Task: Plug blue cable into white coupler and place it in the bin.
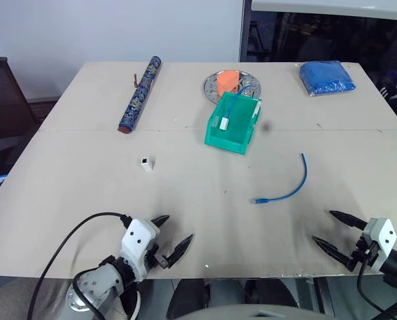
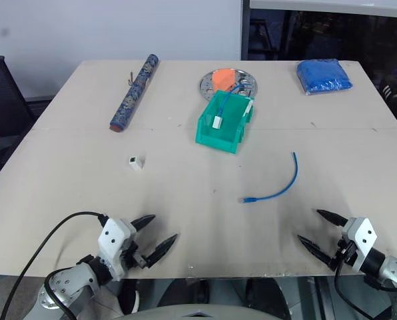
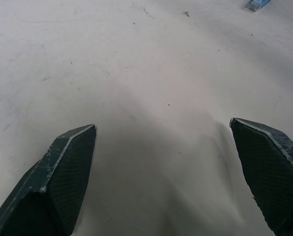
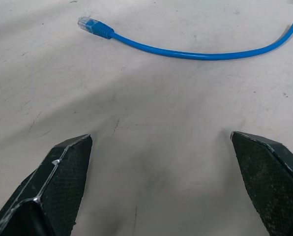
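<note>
The blue cable (image 1: 290, 187) lies curved on the table right of centre, its clear plug (image 1: 258, 200) pointing left; the right wrist view shows the cable (image 4: 200, 54) just ahead of the fingers. Left of centre stands the white coupler (image 1: 147, 163), small and alone. At the back middle, the green bin (image 1: 225, 140) holds another blue cable joined to a white piece (image 1: 224, 122). My left gripper (image 1: 177, 228) hovers open near the table's front edge, below the coupler. My right gripper (image 1: 324, 226) is open at the front right, a short way from the cable. Both are empty.
A rolled patterned tube (image 1: 140, 93) lies at the back left. A round silver plate (image 1: 212, 87) with an orange piece (image 1: 227, 80) sits behind the bin. A folded blue cloth bundle (image 1: 327, 77) rests at the back right. A dark chair (image 1: 2, 93) stands left of the table.
</note>
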### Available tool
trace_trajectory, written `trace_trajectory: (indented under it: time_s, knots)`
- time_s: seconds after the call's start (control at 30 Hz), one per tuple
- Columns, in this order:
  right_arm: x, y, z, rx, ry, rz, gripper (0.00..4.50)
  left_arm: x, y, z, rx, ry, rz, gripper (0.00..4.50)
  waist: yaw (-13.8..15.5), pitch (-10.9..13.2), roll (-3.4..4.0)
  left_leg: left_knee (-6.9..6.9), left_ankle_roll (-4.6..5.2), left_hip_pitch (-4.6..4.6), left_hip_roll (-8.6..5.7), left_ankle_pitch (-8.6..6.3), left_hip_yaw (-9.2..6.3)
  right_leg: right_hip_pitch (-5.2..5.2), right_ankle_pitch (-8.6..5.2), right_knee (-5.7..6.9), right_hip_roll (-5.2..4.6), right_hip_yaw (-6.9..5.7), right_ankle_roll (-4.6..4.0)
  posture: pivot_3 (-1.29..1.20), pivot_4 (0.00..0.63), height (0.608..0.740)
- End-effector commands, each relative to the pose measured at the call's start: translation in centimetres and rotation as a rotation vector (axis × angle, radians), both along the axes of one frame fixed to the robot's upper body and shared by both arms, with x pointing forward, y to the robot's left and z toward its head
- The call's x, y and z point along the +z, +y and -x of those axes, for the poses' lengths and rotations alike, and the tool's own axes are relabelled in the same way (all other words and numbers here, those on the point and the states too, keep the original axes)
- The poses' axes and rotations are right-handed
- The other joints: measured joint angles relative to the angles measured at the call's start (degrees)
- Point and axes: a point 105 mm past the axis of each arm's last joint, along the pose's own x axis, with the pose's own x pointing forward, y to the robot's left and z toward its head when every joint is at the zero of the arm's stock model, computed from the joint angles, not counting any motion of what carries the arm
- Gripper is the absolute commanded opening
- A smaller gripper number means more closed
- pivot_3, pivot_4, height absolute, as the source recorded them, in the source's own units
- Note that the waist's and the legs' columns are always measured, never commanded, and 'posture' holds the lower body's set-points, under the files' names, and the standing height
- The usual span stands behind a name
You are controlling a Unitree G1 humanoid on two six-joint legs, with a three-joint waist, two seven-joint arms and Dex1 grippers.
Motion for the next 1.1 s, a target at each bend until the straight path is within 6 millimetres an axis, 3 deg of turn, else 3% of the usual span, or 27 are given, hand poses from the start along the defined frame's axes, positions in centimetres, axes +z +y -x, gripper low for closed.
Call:
trace_trajectory:
  time_s: [0.03,0.5,0.7,0.93,1.1]
  knots:
    - [0.7,-0.4,-0.1,0.004,-0.033,0.011,4.45,0.9,0.2,-0.1,-0.014,-0.023,0.006,4.50,0.00,0.00,0.00,0.00,0.00,0.00,0.00,0.00,0.00,0.00,0.00,0.00,0.00,0.00,0.00,0.00,0.150,0.740]
    - [0.9,-0.4,-0.9,0.037,-0.051,0.037,4.45,1.2,-0.7,-0.4,-0.056,-0.036,-0.003,4.50,0.01,0.04,-0.03,0.08,0.01,0.01,0.00,0.00,-0.01,0.00,0.00,0.06,0.00,0.00,0.00,0.00,0.150,0.740]
    - [3.4,4.0,-2.0,0.247,-0.109,0.039,4.45,2.5,-1.4,-0.8,-0.261,-0.087,-0.061,4.50,-0.01,0.10,0.02,0.18,0.00,0.03,0.02,0.00,-0.02,0.00,0.00,0.18,0.03,0.01,0.00,0.00,0.150,0.740]
    - [3.2,7.6,-5.6,0.376,-0.084,0.162,4.45,6.5,-1.0,-3.8,-0.506,-0.109,-0.067,4.50,0.00,0.29,-0.17,0.44,-0.01,-0.04,-0.04,0.01,-0.01,-0.25,0.00,0.63,0.06,0.18,0.00,0.00,0.150,0.740]
    - [3.4,9.3,-7.8,0.434,-0.068,0.195,4.45,8.2,-0.7,-4.3,-0.655,-0.069,-0.100,4.50,-0.05,0.45,-0.35,0.47,-0.03,-0.22,-0.08,0.02,0.18,-0.67,0.01,0.86,0.32,0.55,0.02,0.00,0.150,0.740]
